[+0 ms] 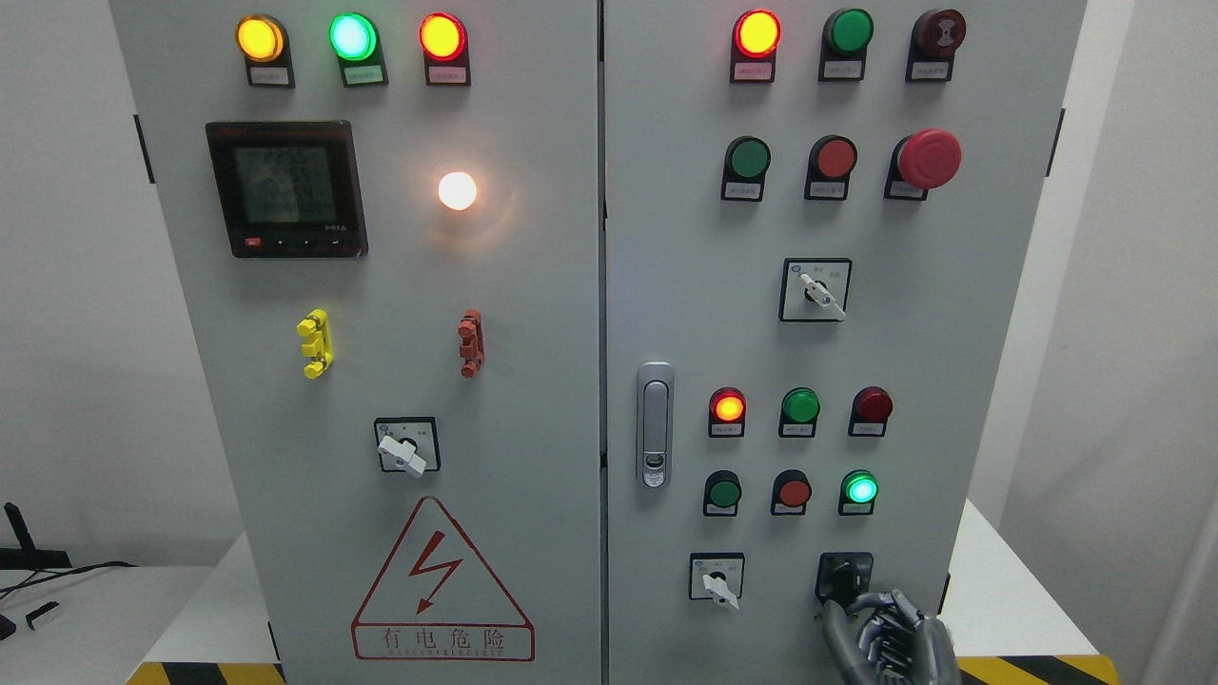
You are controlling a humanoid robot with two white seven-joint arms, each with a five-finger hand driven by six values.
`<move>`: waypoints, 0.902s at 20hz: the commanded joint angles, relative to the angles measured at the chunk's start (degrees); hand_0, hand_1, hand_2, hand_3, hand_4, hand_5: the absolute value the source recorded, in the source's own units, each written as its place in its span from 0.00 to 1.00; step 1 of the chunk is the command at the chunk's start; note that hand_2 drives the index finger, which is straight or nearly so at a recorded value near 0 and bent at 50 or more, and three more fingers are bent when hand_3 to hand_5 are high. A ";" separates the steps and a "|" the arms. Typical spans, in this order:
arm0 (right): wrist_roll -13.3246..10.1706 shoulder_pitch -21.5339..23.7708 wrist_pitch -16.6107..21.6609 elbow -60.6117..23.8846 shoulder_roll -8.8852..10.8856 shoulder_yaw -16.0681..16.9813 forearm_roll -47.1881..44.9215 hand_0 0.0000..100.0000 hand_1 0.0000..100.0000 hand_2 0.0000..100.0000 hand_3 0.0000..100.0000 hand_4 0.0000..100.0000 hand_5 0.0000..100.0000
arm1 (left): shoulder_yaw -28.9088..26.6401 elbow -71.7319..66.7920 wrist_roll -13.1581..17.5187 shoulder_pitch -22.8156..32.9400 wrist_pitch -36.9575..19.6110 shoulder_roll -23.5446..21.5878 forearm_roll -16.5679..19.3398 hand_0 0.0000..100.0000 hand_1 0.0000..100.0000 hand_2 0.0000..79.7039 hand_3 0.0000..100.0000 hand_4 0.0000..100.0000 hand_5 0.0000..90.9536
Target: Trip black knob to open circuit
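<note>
Head view: right hand [880, 628] raised, fingertips touching black knob [845, 577].

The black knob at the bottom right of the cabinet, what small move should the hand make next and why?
Probably close the fingers around the black knob and begin turning it. The right hand sits just below, its fingertips reaching the knob's lower edge but not visibly wrapped around it, so a firm grip likely comes before any twist.

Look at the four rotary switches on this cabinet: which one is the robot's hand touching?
The black knob at the right door's bottom right. The right hand reaches its lower edge from below. Unlike the other three switches, it has a black handle, not white.
</note>
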State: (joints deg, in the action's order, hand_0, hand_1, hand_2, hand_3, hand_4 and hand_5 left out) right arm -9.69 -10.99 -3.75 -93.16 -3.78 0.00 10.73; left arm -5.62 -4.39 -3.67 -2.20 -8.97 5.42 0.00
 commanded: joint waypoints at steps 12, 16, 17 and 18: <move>-0.06 0.00 0.32 1.05 0.17 1.58 4.21 0.40 0.70 0.49 0.89 0.97 1.00 | 0.00 0.00 -0.02 0.00 0.01 -0.06 -0.27 0.12 0.39 0.00 0.00 0.00 0.00; -0.06 -0.35 0.32 1.05 0.09 1.58 4.21 0.40 0.70 0.49 0.89 0.97 1.00 | 0.00 0.00 -0.02 0.00 0.01 0.02 -0.27 0.12 0.39 0.00 0.00 0.00 0.00; -0.06 -0.43 0.32 1.05 0.09 1.58 4.21 0.40 0.70 0.49 0.89 0.97 1.00 | 0.00 0.00 -0.02 0.00 0.01 0.02 -0.27 0.12 0.39 0.00 0.00 0.00 0.00; -0.06 -0.44 0.32 1.05 0.09 1.58 4.21 0.40 0.70 0.49 0.89 0.97 1.00 | 0.00 0.00 -0.02 0.00 0.01 0.02 -0.27 0.12 0.39 0.00 0.00 0.00 0.00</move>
State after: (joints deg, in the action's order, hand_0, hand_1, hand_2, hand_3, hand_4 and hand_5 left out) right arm -9.75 -11.18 -3.43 -92.50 -3.69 0.00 14.50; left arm -5.62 -4.40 -3.67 -2.20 -8.98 5.43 0.00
